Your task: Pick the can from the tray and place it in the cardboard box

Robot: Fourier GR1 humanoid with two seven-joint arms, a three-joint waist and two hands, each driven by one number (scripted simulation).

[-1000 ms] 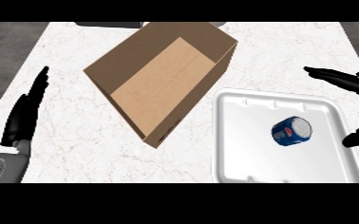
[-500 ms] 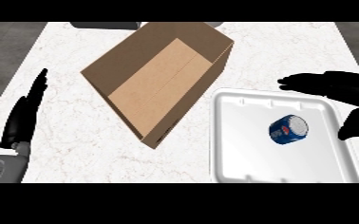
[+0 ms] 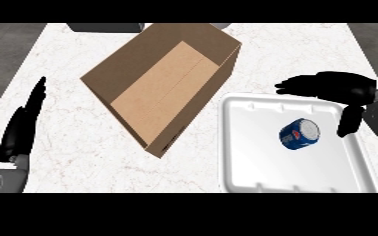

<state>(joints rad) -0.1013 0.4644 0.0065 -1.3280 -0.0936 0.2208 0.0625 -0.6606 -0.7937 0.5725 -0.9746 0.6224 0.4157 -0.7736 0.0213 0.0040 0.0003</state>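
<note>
Can (image 3: 299,134): standing upright in the white tray (image 3: 255,175), untouched | my right hand (image 3: 336,87): over the tray's far right corner, fingers spread, holding nothing | box (image 3: 166,82): open, left of tray | my left hand (image 3: 22,127): open, resting at left edge

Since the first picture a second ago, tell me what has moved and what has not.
The right hand has swung in from the right edge, leftward over the far rim of the tray, and now hangs open above the can without touching it. Nothing has been taken hold of. The can stands where it was, the cardboard box has not shifted, and the left hand stays open at the left edge.
</note>
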